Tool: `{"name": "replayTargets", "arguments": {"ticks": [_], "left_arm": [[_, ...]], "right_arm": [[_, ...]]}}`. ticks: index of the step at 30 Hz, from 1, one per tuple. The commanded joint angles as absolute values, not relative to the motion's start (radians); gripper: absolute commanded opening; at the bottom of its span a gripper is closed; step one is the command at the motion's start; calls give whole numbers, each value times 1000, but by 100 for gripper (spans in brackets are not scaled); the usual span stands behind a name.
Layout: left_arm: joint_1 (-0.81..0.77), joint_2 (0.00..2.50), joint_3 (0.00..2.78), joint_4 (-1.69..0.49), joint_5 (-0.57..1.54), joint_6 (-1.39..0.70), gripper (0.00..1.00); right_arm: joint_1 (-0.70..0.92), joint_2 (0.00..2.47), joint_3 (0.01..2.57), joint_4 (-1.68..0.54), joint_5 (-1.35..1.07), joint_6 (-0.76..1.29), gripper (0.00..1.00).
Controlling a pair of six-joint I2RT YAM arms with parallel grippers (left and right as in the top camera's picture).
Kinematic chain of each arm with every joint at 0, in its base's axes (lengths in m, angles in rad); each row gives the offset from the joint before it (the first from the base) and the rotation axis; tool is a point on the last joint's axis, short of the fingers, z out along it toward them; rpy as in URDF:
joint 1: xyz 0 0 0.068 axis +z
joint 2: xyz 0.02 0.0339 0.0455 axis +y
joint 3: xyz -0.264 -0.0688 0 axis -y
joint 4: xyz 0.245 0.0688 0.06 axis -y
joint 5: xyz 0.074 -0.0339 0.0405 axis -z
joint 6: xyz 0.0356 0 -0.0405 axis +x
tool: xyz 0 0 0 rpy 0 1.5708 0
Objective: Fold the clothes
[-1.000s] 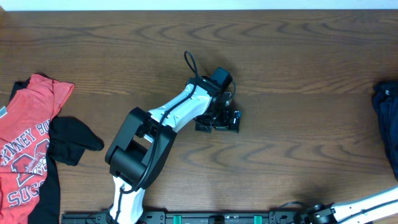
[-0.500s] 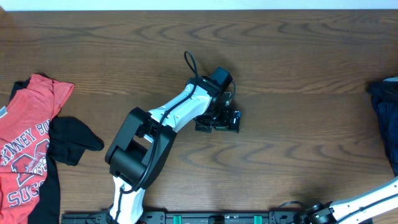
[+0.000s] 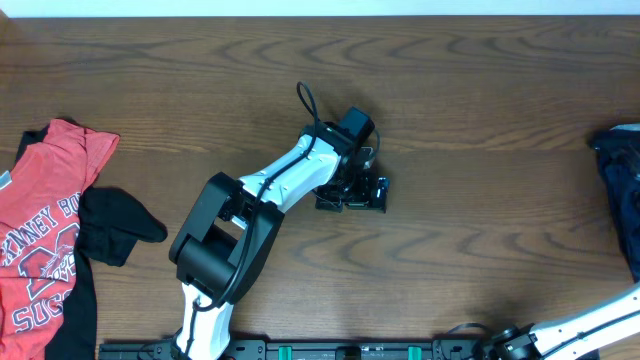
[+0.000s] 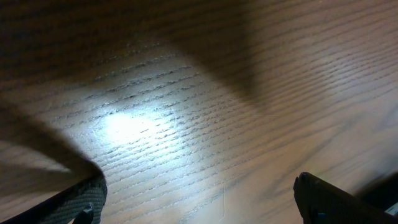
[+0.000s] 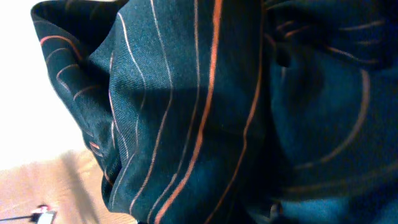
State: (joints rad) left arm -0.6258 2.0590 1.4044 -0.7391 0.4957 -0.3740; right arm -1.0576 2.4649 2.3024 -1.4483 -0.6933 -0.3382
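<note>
The clothes lie at both ends of the table. A black jersey (image 3: 620, 195) with thin orange lines hangs at the right edge and fills the right wrist view (image 5: 205, 112), draped over my right gripper, whose fingers are hidden in the cloth and which is shut on the jersey. A red T-shirt (image 3: 45, 235) with white lettering lies flat at the left, and a black piece (image 3: 115, 225) lies against it. My left gripper (image 3: 352, 202) (image 4: 199, 208) rests low over bare wood at mid-table, jaws wide open with nothing between them.
The brown wooden table (image 3: 480, 90) has a white wall strip along its far edge. My right arm's white link (image 3: 590, 325) comes in at the bottom right. A black rail (image 3: 330, 350) runs along the front edge.
The jersey's edge at the right has crept slightly leftward into the overhead view. The left arm and the left-hand clothes have not moved.
</note>
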Motion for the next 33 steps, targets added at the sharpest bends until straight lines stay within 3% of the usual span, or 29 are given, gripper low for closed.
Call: {"name": "replayTargets", "arguments": {"ticks": [1,11,25,33], "left_arm": [[-628,2105,1398,-728,487,-367,98],[-628,2105,1398,-727,487,-359,98],[-628,2105,1398,-728,487,-352,98],[-628,2105,1398,-732,487,-353,98]], "right_arm": [[-937,2431,2296,-1444,-571,-292,2],[-738,2431,2294,-1443,-355,-255,2],[-795,2308,2294,-1443,-392,-270,2],[-834,2192,2294,-1506,-631,-420,2]]}}
